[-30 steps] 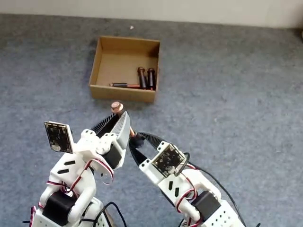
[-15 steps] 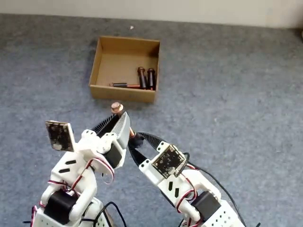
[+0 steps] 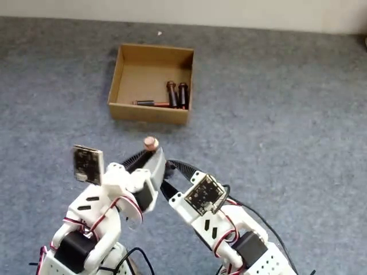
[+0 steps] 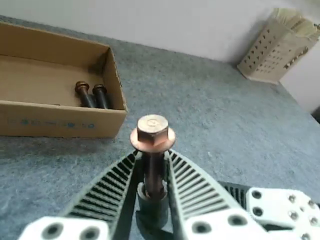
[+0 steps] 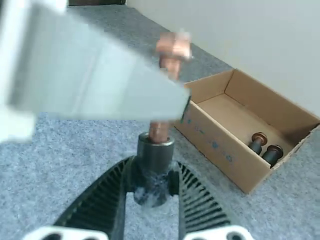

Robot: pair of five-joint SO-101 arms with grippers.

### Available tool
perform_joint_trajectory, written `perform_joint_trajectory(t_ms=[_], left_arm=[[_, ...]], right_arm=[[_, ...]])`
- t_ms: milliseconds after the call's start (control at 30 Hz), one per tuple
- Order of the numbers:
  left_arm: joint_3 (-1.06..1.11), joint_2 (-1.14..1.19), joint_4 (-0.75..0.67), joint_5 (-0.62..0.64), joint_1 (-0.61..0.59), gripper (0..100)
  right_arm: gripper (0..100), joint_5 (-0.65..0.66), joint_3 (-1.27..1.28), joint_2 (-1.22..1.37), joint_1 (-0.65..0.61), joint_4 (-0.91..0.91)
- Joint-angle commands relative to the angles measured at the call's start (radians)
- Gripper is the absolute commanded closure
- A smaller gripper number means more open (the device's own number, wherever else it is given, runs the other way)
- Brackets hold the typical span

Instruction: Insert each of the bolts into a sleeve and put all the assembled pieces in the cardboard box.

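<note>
Near side of cardboard box (image 3: pixel 148 113), mid-scene: I see bolt (image 4: pixel 152 134) clamped in left gripper (image 4: pixel 152 162), fingers closed on shank, head up and toward far side. Sleeve (image 5: pixel 155 149) pinched tight in right gripper (image 5: pixel 152 172), bore facing bolt tip. Shank tip sits at sleeve mouth, maybe just inside; depth I cannot tell. Axes look roughly in line. My read: next push runs along shank, into sleeve. Three assembled pieces (image 3: pixel 175 94) lie in box, right part.
</note>
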Motion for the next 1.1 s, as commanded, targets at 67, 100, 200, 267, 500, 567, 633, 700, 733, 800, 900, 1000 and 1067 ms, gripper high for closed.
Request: perform_joint_trajectory(t_ms=[67, 100, 200, 267, 500, 567, 633, 700, 733, 800, 900, 1000, 1067], left_arm=[[-0.016, -0.01, 0.06, -0.032, 0.035, 97], [-0.016, -0.01, 0.077, -0.032, 0.038, 94], [-0.016, -0.01, 0.114, -0.028, 0.036, 82], [-0.018, -0.01, 0.137, -0.028, 0.035, 76], [-0.081, -0.01, 0.224, -0.034, 0.013, 75], [-0.091, -0.01, 0.224, -0.034, -0.024, 75], [-0.093, -0.01, 0.221, -0.035, -0.061, 75], [-0.093, -0.01, 0.224, -0.035, -0.096, 75], [-0.09, -0.01, 0.226, -0.035, -0.117, 75], [-0.085, -0.01, 0.226, -0.035, -0.166, 78], [-0.084, -0.01, 0.226, -0.035, -0.248, 90], [-0.059, -0.01, 0.222, -0.035, -0.326, 100], [-0.018, -0.01, 0.219, -0.035, -0.383, 97]], right_arm=[[99.5, 0.008, -0.056, -0.018, 0.03, -0.044], [99.5, 0.008, -0.056, -0.018, 0.035, -0.044], [99.5, 0.008, -0.054, -0.018, 0.039, -0.044], [99.5, 0.006, -0.05, -0.018, 0.041, -0.042], [99.5, 0.006, 0.016, -0.018, 0.077, -0.044], [99.5, 0.006, 0.024, -0.018, 0.116, -0.044], [99.5, 0.006, 0.025, -0.018, 0.147, -0.044], [99.5, 0.006, 0.025, -0.018, 0.163, -0.041], [99.5, 0.006, 0.027, -0.018, 0.168, -0.041], [99.5, 0.006, 0.027, -0.018, 0.171, -0.041], [99.5, 0.006, 0.027, -0.016, 0.173, -0.041], [99.5, 0.006, 0.027, -0.01, 0.177, -0.041], [99.5, -0.011, 0.024, -0.01, 0.199, -0.039]])
